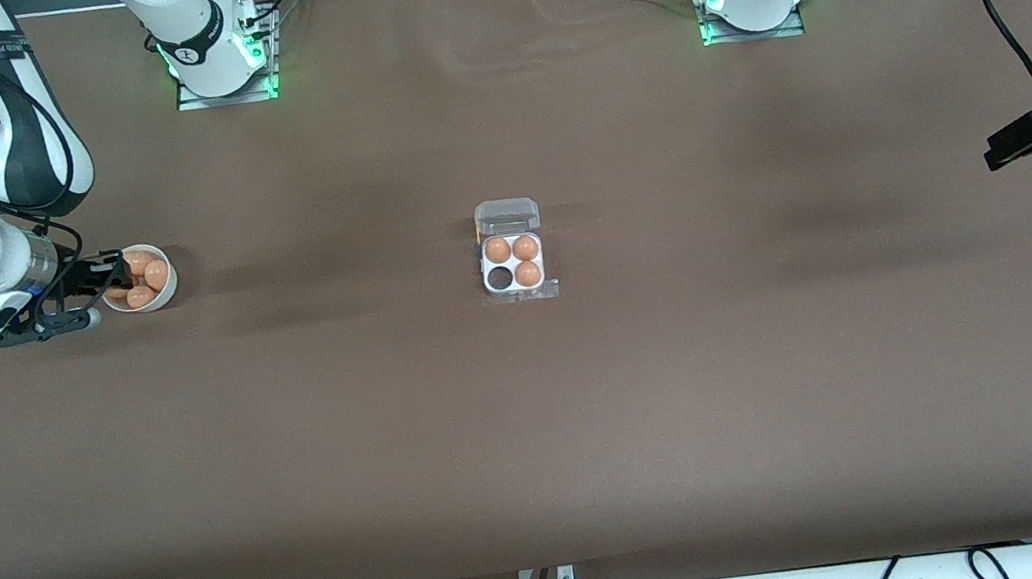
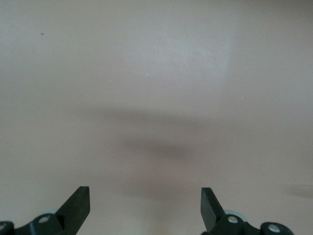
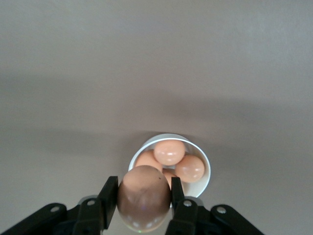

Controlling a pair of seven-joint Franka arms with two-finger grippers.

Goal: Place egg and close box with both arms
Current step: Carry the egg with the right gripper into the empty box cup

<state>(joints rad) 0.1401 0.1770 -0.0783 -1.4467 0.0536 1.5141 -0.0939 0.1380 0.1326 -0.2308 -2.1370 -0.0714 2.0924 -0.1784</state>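
while our right gripper point(image 3: 144, 203) clamps a brown egg point(image 3: 144, 197) over the white bowl point(image 1: 164, 297), our left gripper point(image 2: 145, 208) waits, fingers apart, open egg carton point(image 1: 516, 286) mid-table

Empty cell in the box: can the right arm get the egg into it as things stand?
Probably yes. The right gripper holds an egg above the bowl. The box lies open, lid folded back, its empty cell uncovered, with bare table between. The left gripper waits aside.

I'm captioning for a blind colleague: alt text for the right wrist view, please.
The right pincer is shut on a brown egg, raised over a white bowl holding more eggs on the brown table.
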